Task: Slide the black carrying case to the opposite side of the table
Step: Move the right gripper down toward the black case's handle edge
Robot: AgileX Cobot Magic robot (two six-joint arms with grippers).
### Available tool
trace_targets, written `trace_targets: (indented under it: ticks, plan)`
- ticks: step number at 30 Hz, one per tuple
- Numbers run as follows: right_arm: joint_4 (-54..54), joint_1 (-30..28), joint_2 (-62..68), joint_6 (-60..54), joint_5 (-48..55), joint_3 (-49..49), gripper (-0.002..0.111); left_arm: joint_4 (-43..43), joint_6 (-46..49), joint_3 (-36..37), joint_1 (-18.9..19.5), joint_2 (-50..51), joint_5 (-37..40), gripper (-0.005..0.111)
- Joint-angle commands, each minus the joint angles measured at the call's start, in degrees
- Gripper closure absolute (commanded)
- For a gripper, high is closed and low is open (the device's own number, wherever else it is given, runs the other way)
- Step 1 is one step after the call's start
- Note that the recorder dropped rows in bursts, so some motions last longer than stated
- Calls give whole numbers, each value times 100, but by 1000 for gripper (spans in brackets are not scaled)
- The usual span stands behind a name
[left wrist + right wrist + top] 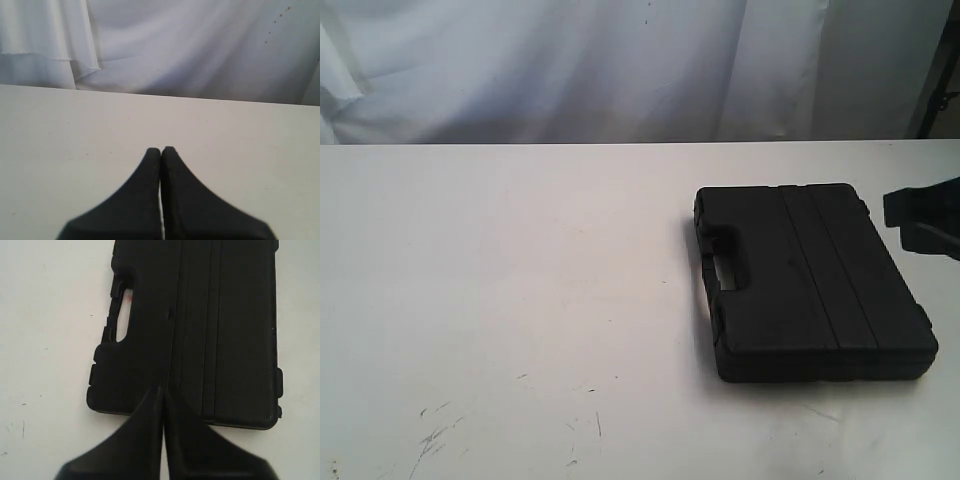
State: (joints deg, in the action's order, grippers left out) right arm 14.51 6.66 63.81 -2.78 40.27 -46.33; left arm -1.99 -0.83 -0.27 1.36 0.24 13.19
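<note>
Case point(815, 280): flat on the table point(520, 300), lid up, in the right part of the exterior view, not far from the right edge. Handle slot point(725, 268) turned toward the wide bare left side; ribs point(820, 270) running along the top. No tilt, nothing resting on it.

Right gripper point(162, 392): fingers pressed together, nothing between them. In its wrist view, tips over one short edge of the case, roughly in line with the ribs; hovering well above it, not touching. In the exterior view, only a dark part of the right gripper point(923, 215) at the right border, just beside the case's far corner and apparently apart from it.

Left gripper point(160, 150): likewise clenched on nothing, over bare table, no case in its view, white cloth point(200, 45) behind the far edge.

Progress, by judgement: barely begun, if at all. Whole stretch of table to the left yet to cross. Probable step in hand: moving the closed right fingers through the air, clear of the case. Left to do: firm contact, then the full slide to the opposite side.
</note>
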Motion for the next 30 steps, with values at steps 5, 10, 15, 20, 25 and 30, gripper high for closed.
trace_targets:
  ticks: [5,10,15,20,25,30]
  plan:
    - [294,22,8,11,-417,-69,108,3,-20,27,0,-24,-51,107]
    - [388,22,63,-295,-651,-128,108,3,-20,27,0,-24,-51,107]
    - [388,74,424,-346,-204,-566,108,3,-20,27,0,-24,-51,107]
    - [388,382,965,-324,105,-1238,108,3,-20,27,0,-24,-51,107]
    - [77,642,1696,181,470,-1941,108,3,-20,27,0,-24,-51,107]
    - [-321,906,2381,661,790,-2511,108,3,-20,27,0,-24,-51,107]
